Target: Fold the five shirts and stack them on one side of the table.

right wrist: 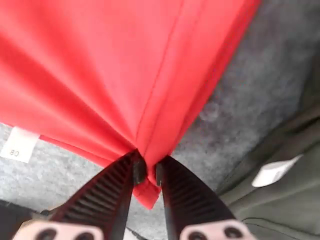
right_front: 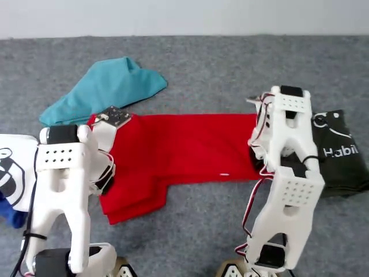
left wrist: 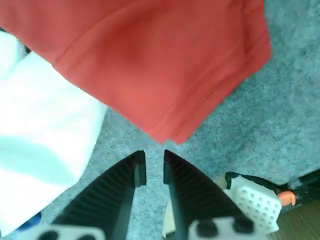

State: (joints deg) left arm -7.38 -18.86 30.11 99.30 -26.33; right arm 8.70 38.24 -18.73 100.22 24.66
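- Cloth is pinched in my right gripper [right wrist: 146, 170]: its jaws are clamped on the right end of the red shirt [right_front: 184, 144].
- My left gripper [left wrist: 150, 167] is empty, jaws barely parted, and a left-end corner of the shirt lies just ahead of its tips, not touching.
- The red shirt lies mid-table, its long axis running from arm to arm. I judge the left arm is the one placed to take that corner.
- Farther back on the left lies the teal shirt [right_front: 104, 89].

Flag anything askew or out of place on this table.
The red cloth shirt lies unevenly folded, a flap jutting out at its near left corner. The teal cloth shirt sits crumpled and unfolded at the far left, not stacked.
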